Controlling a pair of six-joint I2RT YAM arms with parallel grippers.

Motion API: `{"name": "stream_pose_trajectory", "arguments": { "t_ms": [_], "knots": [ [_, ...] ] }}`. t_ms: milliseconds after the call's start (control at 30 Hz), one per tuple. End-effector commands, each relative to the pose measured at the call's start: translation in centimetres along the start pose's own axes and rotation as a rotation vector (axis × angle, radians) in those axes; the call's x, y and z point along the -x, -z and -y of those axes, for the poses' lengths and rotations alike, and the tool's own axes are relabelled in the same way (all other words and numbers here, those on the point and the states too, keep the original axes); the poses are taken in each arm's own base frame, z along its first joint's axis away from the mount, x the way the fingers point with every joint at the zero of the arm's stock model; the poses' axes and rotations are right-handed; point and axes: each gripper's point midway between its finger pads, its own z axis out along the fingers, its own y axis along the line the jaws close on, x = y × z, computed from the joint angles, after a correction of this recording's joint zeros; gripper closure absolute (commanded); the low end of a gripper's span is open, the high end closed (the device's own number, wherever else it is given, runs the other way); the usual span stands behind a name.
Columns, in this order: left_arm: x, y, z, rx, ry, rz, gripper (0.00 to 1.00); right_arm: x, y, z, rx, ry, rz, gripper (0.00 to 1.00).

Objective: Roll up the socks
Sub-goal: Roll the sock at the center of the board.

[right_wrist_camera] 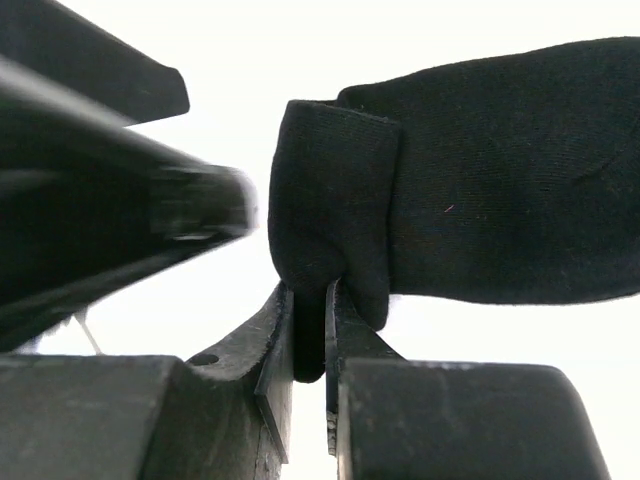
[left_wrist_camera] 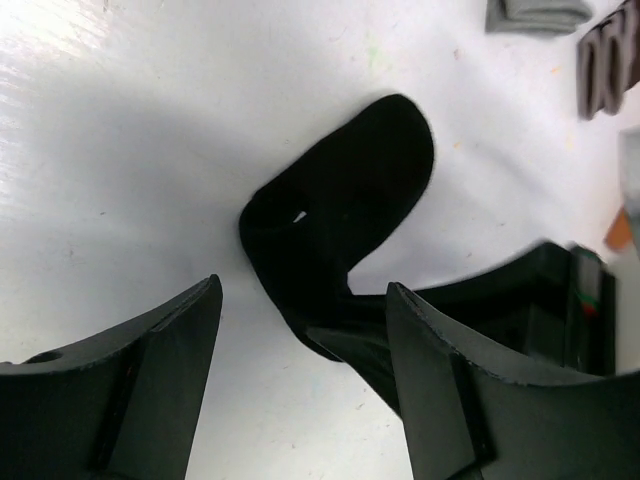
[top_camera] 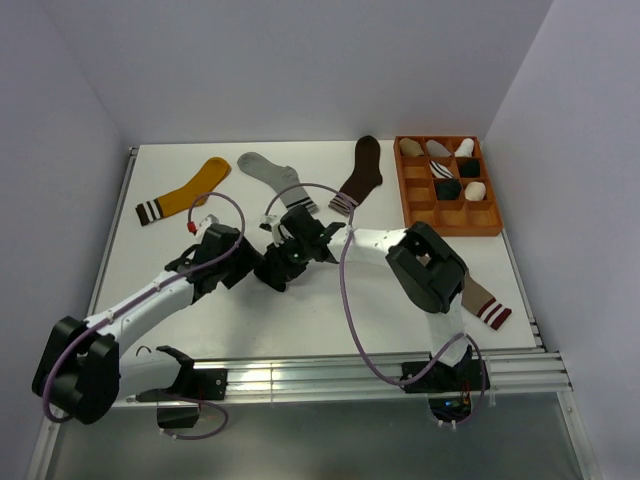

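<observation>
Near the middle of the table [top_camera: 300,320], the right gripper [right_wrist_camera: 310,330] is clenched on a fold of the plain black sock [right_wrist_camera: 480,170], which both wrists mostly hide from above. The left gripper [left_wrist_camera: 305,290] is close by, jaws apart and gripping nothing. The right arm covers part of the taupe sock [top_camera: 490,308].

We count five loose socks [top_camera: 272,172] on the bench [top_camera: 300,320]: one mustard-yellow sock [top_camera: 190,190], one light grey sock [top_camera: 268,168], one dark brown sock [top_camera: 362,172], one taupe sock [top_camera: 485,303], one black sock [left_wrist_camera: 340,220]. One tray [top_camera: 450,232], seven rolled bundles [top_camera: 475,190]. Two arms [top_camera: 150,300].
</observation>
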Motion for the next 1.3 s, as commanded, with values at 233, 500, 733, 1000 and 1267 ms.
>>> {"name": "stream_pose_trajectory", "arguments": {
  "t_ms": [233, 500, 733, 1000, 1267],
  "knots": [
    [-0.4, 0.5, -0.3, -0.088, 0.051, 0.023, 0.32, -4.0, 0.6, 0.0, 0.318, -0.32, -0.24, 1.0],
    [-1.9, -1.3, -1.0, -0.078, 0.075, -0.02, 0.34, -3.3, 0.2, 0.9, 0.352, -0.346, -0.304, 1.0],
    [-2.0, -2.7, -1.8, -0.038, 0.132, -0.004, 0.38, -3.2, -0.4, 0.9, 0.376, -0.359, -0.318, 1.0],
    [-1.5, -3.1, -1.8, -0.079, 0.194, 0.044, 0.4, -3.4, -0.8, 0.9, 0.396, -0.373, -0.342, 1.0],
    [-1.1, -2.8, -1.3, -0.138, 0.209, 0.073, 0.38, -3.8, -1.0, 0.8, 0.406, -0.385, -0.348, 1.0]
  ]
}}
